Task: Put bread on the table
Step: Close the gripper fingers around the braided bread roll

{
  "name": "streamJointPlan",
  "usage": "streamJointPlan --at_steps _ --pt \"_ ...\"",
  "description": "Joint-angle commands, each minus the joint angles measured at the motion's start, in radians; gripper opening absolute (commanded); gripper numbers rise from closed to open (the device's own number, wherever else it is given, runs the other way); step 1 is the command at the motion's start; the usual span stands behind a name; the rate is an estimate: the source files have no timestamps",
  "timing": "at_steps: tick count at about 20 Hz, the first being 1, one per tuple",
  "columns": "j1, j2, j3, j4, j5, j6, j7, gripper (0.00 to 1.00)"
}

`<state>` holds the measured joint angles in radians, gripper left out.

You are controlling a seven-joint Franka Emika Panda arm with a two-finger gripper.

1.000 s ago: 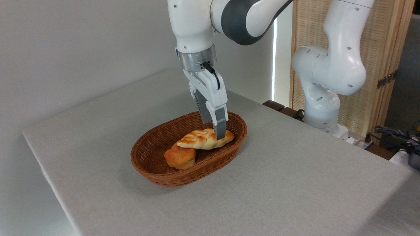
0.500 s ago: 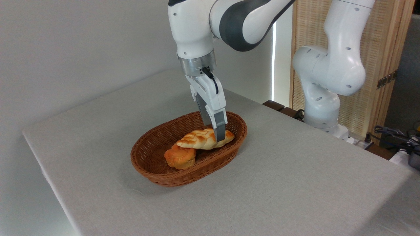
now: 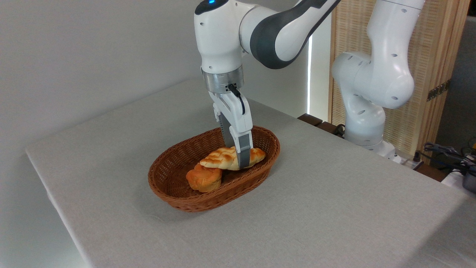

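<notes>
Fixed cam view. One white Panda arm reaches down from top centre; its gripper (image 3: 241, 158) points into one brown oval wicker basket (image 3: 174, 193) standing on the table (image 3: 334, 208), grey cloth over it. Basket holds two baked items: one long braided bread (image 3: 219, 159), pale gold w/ browned knots, and one small round orange bun (image 3: 203, 179). Bread lies in the right half of the basket, its left end resting on top of the bun; bun sits at the front wall, left of centre. Near grey finger (image 3: 243, 153) crosses in front of the bread's right part, approx. a third in from the right tip, tip reaching down to the loaf's lower edge. Second finger hidden behind the first and the loaf, so cannot tell whether the jaws are clamped on the bread or apart. Bread in the basket, not on the cloth. Bkgd: plain wall at left, one slatted wooden screen (image 3: 435, 56) at right.
</notes>
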<state>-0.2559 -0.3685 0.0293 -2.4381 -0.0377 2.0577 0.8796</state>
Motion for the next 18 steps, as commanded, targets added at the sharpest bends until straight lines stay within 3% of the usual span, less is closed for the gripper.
streamJointPlan --at_steps 1,3,6,7,12,18 --pt "-0.011 0.000 0.012 -0.007 -0.019 0.033 0.021 1.00" --pt "-0.012 0.000 0.012 -0.007 -0.019 0.045 0.021 0.94" --pt "-0.011 0.002 0.012 -0.007 -0.019 0.053 0.021 0.67" --pt "-0.011 0.003 0.012 -0.007 -0.019 0.053 0.021 0.63" --pt "-0.013 0.005 0.012 -0.007 -0.019 0.053 0.019 0.54" --pt "-0.013 0.005 0.012 -0.007 -0.019 0.050 0.019 0.50"
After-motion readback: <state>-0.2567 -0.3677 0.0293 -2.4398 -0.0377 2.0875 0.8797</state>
